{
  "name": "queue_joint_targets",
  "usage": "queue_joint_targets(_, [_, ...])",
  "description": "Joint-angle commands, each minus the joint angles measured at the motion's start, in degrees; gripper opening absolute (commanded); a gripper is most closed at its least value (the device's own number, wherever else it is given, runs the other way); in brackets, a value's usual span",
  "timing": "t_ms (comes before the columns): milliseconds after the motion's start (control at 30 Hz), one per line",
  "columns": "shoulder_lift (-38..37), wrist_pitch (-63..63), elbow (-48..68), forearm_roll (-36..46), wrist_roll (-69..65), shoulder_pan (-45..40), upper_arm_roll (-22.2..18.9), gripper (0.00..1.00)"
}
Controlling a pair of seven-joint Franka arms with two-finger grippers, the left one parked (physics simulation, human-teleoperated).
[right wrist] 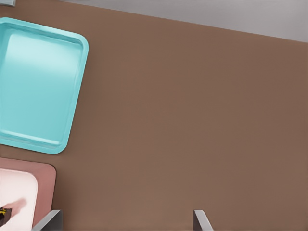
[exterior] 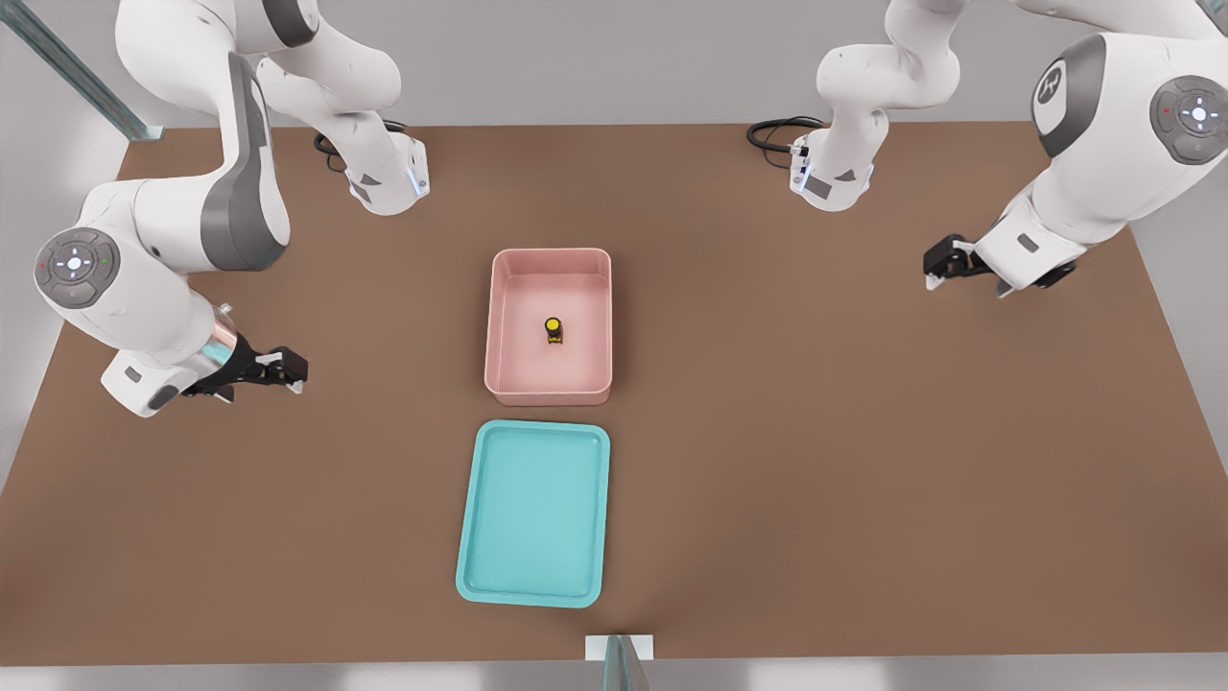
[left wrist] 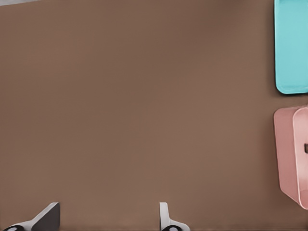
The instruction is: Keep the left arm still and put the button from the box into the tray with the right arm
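Observation:
The button [exterior: 554, 330], a yellow cap on a dark base, stands upright on the floor of the pink box [exterior: 499, 326] at the table's middle. The turquoise tray [exterior: 532, 509] lies just in front of the box with nothing in it. My gripper [exterior: 288, 372] hovers high over the table at the front view's left, well apart from the box, fingers pointing down. It is open and holds nothing. In the right wrist view the gripper [right wrist: 127, 214] shows two spread fingertips [right wrist: 55, 216], with the tray [right wrist: 38, 86], a corner of the box [right wrist: 45, 187] and a sliver of the button [right wrist: 2, 214].
The parked arm's gripper [exterior: 945, 261] hangs at the front view's right. Both arm bases [exterior: 389, 178] [exterior: 830, 178] stand at the table's back edge, the right-hand one with a black cable loop [exterior: 772, 134]. A small white block [exterior: 619, 648] sits at the front edge.

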Motion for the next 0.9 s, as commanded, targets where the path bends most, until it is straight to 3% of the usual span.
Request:
queue_joint_targets(0, [-0.11,0.0,-0.19,0.03,-1.96,0.0,-0.06,1.0])
queue_joint_targets(100, [-0.82,4.91,-9.76,1.52,1.38,6.68,1.87,1.0])
queue_joint_targets(133, [-0.82,10.79,-14.06,0.91,9.18,8.61,6.96,1.0])
queue_joint_targets(167, [-0.38,14.32,-16.27,-1.02,16.58,11.95,9.52,1.0])
queue_joint_targets(233, [0.15,18.71,-19.69,-4.63,28.27,17.67,11.89,1.0])
queue_joint_targets(400, [0.76,33.84,-33.94,-9.55,43.83,20.13,17.87,1.0])
queue_joint_targets(633, [4.98,48.6,-42.11,-10.52,56.23,24.08,18.31,1.0])
queue_joint_targets(767, [6.57,49.74,-42.46,-10.61,67.3,24.52,18.31,1.0])
queue_joint_targets(867, [6.66,49.74,-44.13,-12.36,68.53,24.35,18.22,1.0])
